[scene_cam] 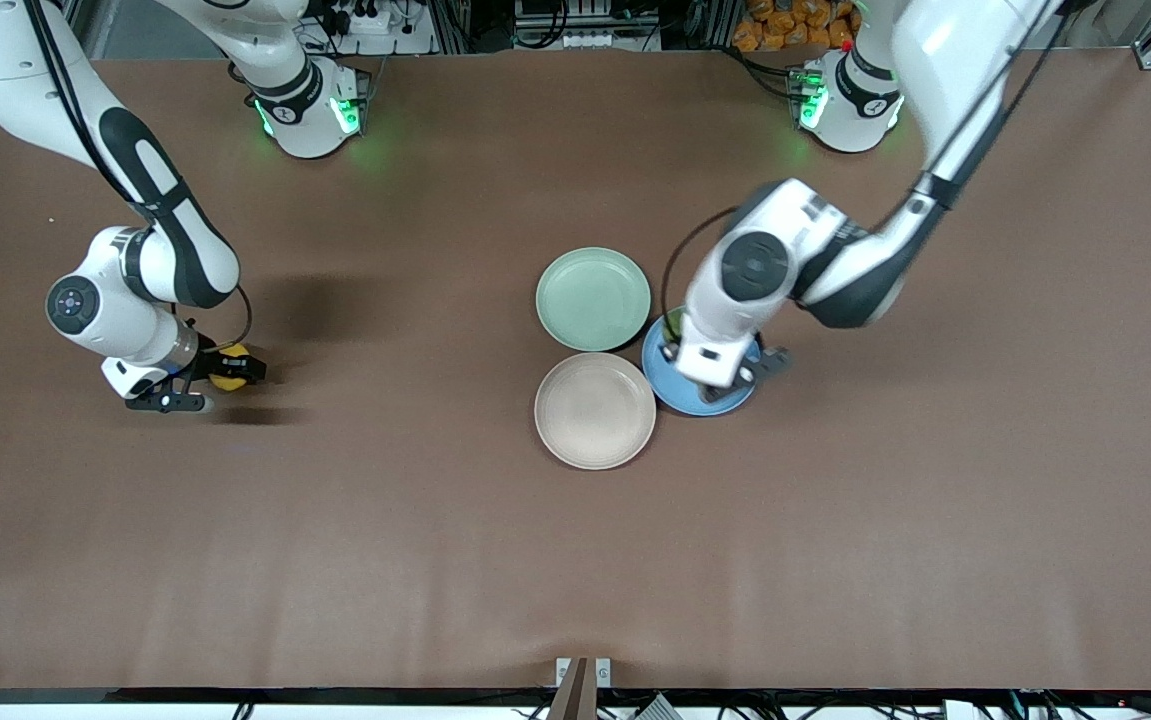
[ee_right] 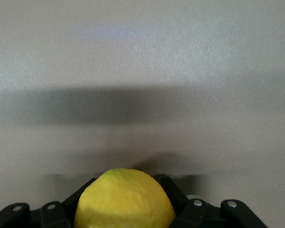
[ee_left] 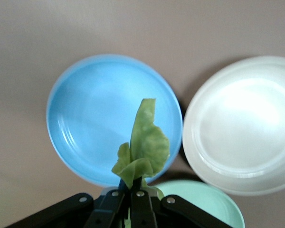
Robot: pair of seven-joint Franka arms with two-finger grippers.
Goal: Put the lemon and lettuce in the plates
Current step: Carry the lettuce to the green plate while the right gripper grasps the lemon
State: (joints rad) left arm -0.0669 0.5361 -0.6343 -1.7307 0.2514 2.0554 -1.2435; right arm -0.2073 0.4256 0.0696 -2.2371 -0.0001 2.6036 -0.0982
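Observation:
My right gripper [scene_cam: 226,377] is shut on the yellow lemon [scene_cam: 229,367] and holds it a little above the bare table at the right arm's end. The lemon fills the space between the fingers in the right wrist view [ee_right: 125,202]. My left gripper [scene_cam: 722,377] hangs over the blue plate [scene_cam: 677,396]. In the left wrist view this gripper [ee_left: 133,189] is shut on the stem end of the green lettuce leaf [ee_left: 145,141], which dangles over the blue plate [ee_left: 90,118]. The mint green plate [scene_cam: 593,298] and the beige plate [scene_cam: 595,410] are both empty.
The three plates stand close together mid-table, with the blue one toward the left arm's end. The beige plate [ee_left: 237,128] and the mint plate [ee_left: 206,202] also show in the left wrist view. Both arm bases stand at the table's back edge.

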